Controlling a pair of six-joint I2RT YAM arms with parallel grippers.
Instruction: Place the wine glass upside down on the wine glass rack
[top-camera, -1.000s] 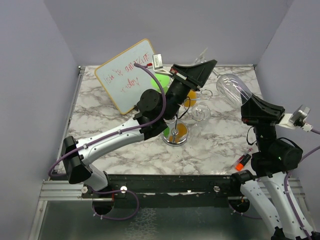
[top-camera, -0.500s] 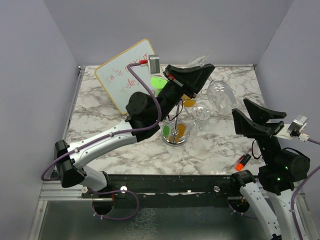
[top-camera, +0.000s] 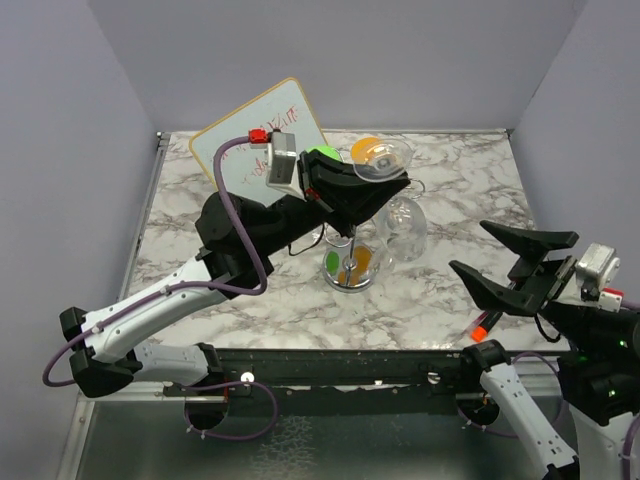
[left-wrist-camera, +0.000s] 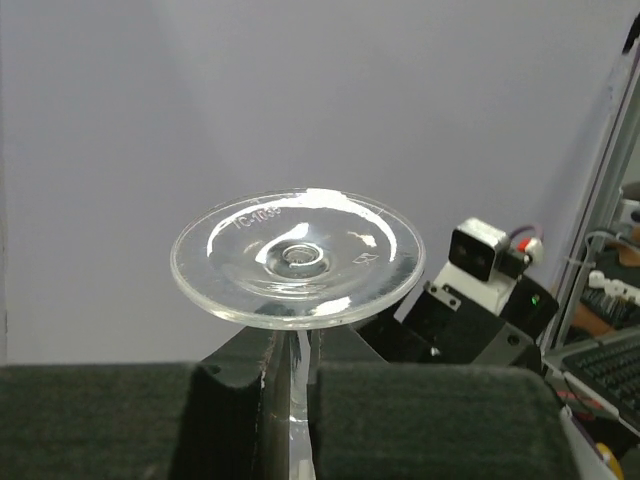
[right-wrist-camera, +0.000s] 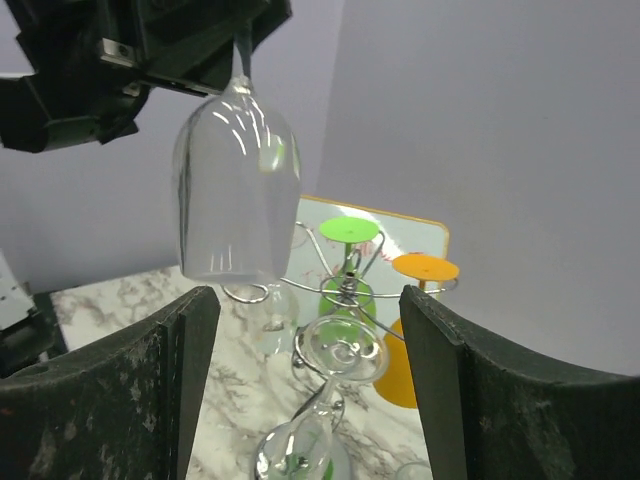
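Observation:
The clear wine glass (top-camera: 403, 228) hangs upside down, foot (left-wrist-camera: 297, 257) on top. My left gripper (top-camera: 385, 190) is shut on its stem (left-wrist-camera: 296, 400) just under the foot. The bowl (right-wrist-camera: 235, 195) hangs beside the chrome wine glass rack (top-camera: 350, 272), its rim about level with a curled wire arm (right-wrist-camera: 205, 182). I cannot tell if they touch. The rack (right-wrist-camera: 345, 285) carries a green glass (right-wrist-camera: 350, 231), an orange glass (right-wrist-camera: 425, 268) and another clear glass (right-wrist-camera: 345, 350), all upside down. My right gripper (top-camera: 515, 265) stands open and empty at the near right, apart from the glass.
A whiteboard (top-camera: 240, 150) with red writing leans at the back left of the marble table (top-camera: 250, 300). An orange marker (top-camera: 483, 325) lies at the near right edge under the right gripper. Grey walls close in the table on three sides.
The right gripper let go of the glass bowl, opened and drew back to the near right. The left arm swung the glass from tilted to upside down beside the rack.

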